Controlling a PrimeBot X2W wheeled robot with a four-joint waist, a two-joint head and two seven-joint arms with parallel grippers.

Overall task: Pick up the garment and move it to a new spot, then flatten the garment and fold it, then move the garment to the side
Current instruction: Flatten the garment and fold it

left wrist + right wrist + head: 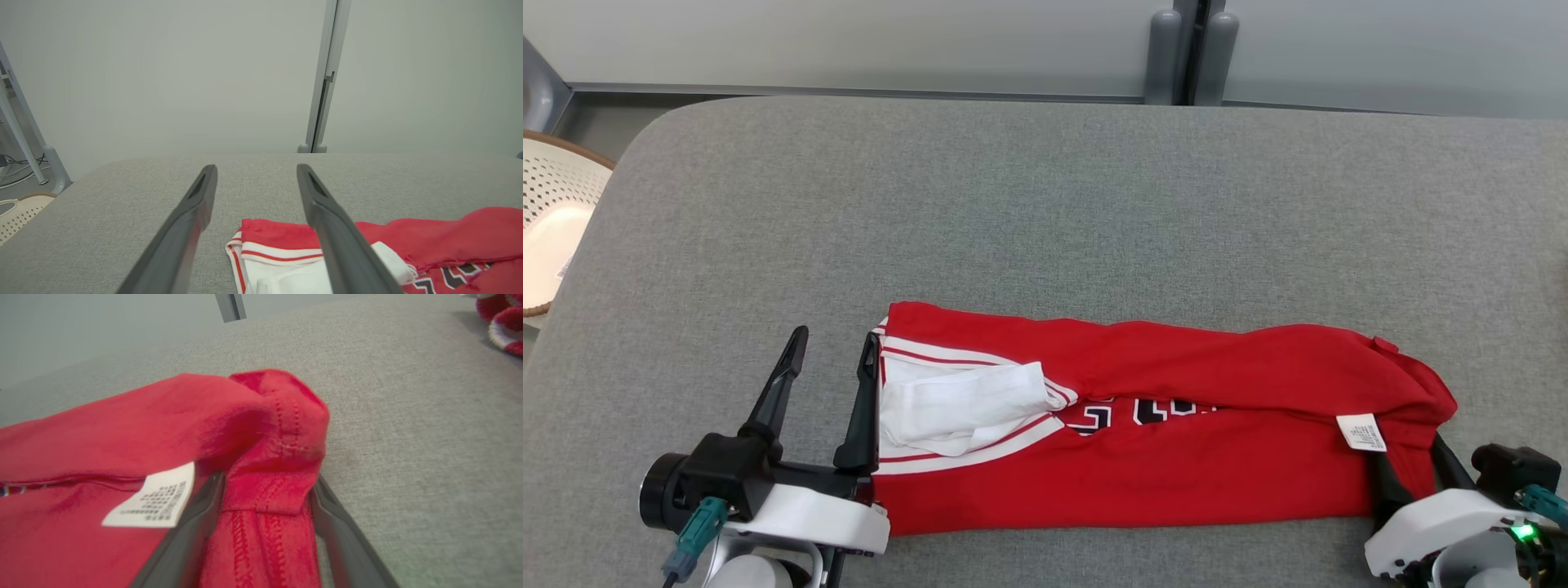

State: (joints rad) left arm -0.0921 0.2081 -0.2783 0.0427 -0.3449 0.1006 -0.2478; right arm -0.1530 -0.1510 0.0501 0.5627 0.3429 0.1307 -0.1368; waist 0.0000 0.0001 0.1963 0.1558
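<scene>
- The garment (1176, 441) lies on the grey bench (1045, 204) as a long red band, folded lengthwise, near the robot's edge.
- At the band's left end, white panels with red trim (964, 404) face up. At the right end, a care label (1361, 432) is flipped out.
- The left pincer (836, 339) is spread fully wide with nothing in it. Its inner finger lies right along the garment's left edge, and its outer finger is over bare bench.
- The right pincer (269, 490) is at the far right end, also spread wide. A bunched hem sits between its fingers but isn't pinched.
- My read: the lengthwise fold is done and the crosswise fold comes next, so both ends need a proper grip.
- To do it well, the left pincer should slide inward so one finger goes under all layers at the corner. Otherwise the white flap may peel away alone.
- The right pincer looks better placed. It should close low on the hem and catch every layer, not only that top bunch.
- Both ends should lift evenly and travel level, because this cloth looks limp and slippery and will sag in the middle.
- The upper edge is wavy, so it's worth smoothing it before creasing.
</scene>
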